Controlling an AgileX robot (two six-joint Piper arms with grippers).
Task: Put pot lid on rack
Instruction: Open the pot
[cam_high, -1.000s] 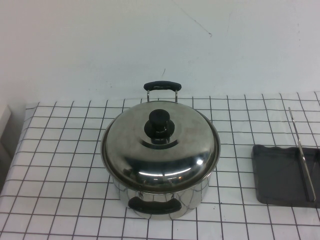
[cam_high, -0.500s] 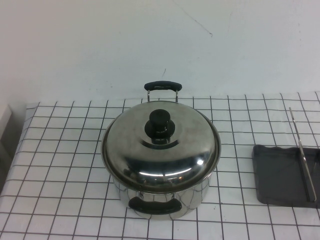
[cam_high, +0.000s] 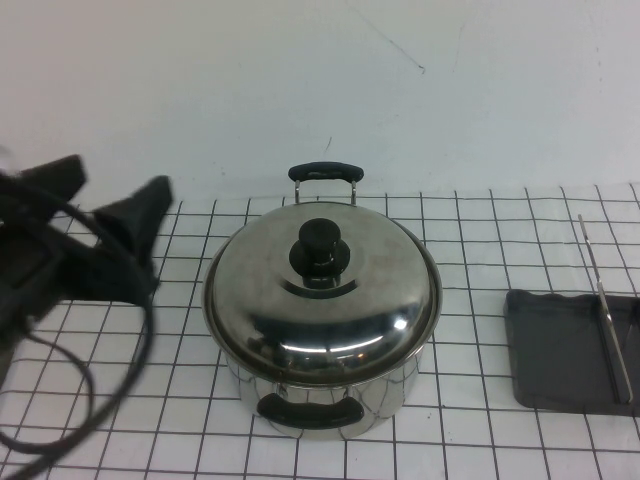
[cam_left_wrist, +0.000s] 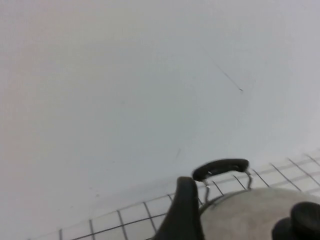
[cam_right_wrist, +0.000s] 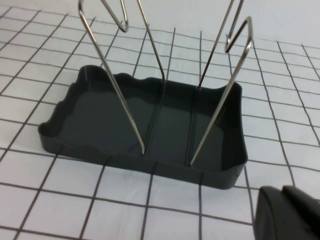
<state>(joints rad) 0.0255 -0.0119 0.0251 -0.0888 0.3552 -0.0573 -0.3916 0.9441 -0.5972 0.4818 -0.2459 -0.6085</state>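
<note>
A white table covering with a black grid (cam_high: 480, 240) spreads under everything, and a plain white wall (cam_high: 300, 80) rises behind it. The steel pot (cam_high: 325, 395) stands near the middle of that grid, one black handle (cam_high: 322, 171) at its far side and another (cam_high: 308, 410) at its near side. The pot lid (cam_high: 320, 300) sits closed on the pot, level and covering the whole rim, with its black round knob (cam_high: 319, 247) upright at the centre.

The left arm (cam_high: 60, 260) shows as a dark mass to the left of the pot, a black cable (cam_high: 120, 380) looping below it. The left gripper (cam_high: 112, 205) hangs above the grid beside the pot, apart from the lid, its two dark fingers spread wide with nothing between them. In the left wrist view one fingertip (cam_left_wrist: 184, 210) stands in front of the lid's edge (cam_left_wrist: 250, 215) and the pot's far handle (cam_left_wrist: 220, 169).

The rack (cam_high: 560, 345) lies well to the right of the pot, a dark grey tray with a wavy edge, and thin wire bars (cam_high: 605, 300) rise from it. The right wrist view looks down into the rack (cam_right_wrist: 120, 120), its wire bars (cam_right_wrist: 220, 105) upright and holding nothing. The right gripper (cam_right_wrist: 287, 212) shows only as a dark corner just beside the rack's near edge; its fingers are shut on nothing.
</note>
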